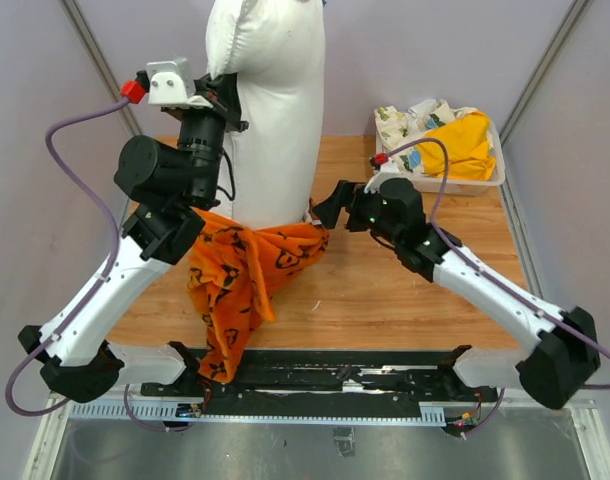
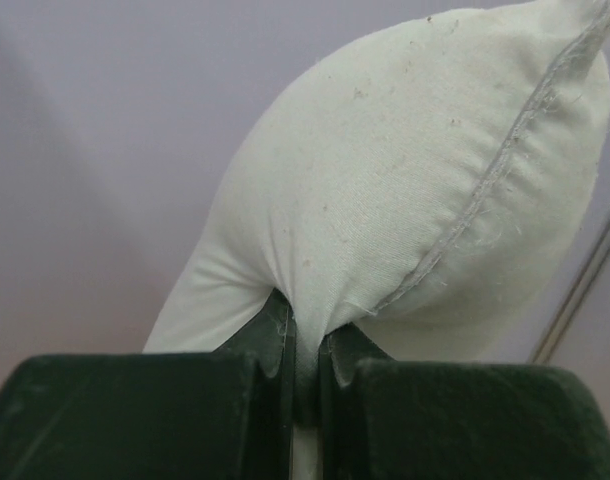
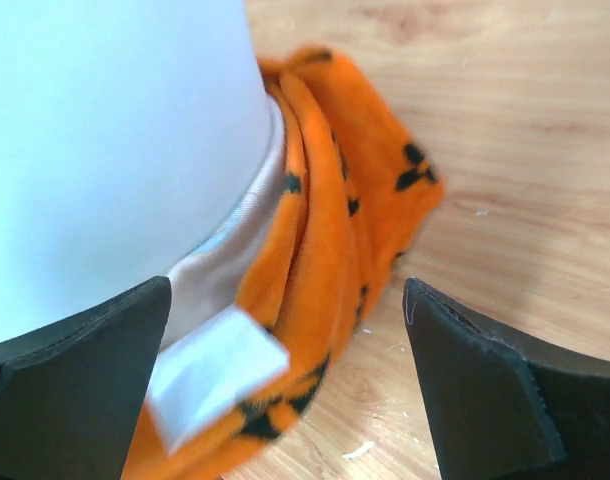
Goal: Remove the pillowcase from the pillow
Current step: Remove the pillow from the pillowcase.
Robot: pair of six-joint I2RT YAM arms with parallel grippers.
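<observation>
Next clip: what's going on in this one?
The left gripper is shut on the white pillow near its upper end, holding it upright over the table. The orange pillowcase is bunched around the pillow's lower end, with part of it trailing toward the table's near edge. The right gripper is open, its fingers on either side of the bunched fabric. The case is mostly off but not yet free.

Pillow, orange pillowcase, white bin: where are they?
pillow (image 1: pixel 275 110), top external view, middle of its white body.
pillowcase (image 1: pixel 235 275), top external view, bunched orange fabric below the pillow.
white bin (image 1: pixel 475 185), top external view, its front wall.
</observation>
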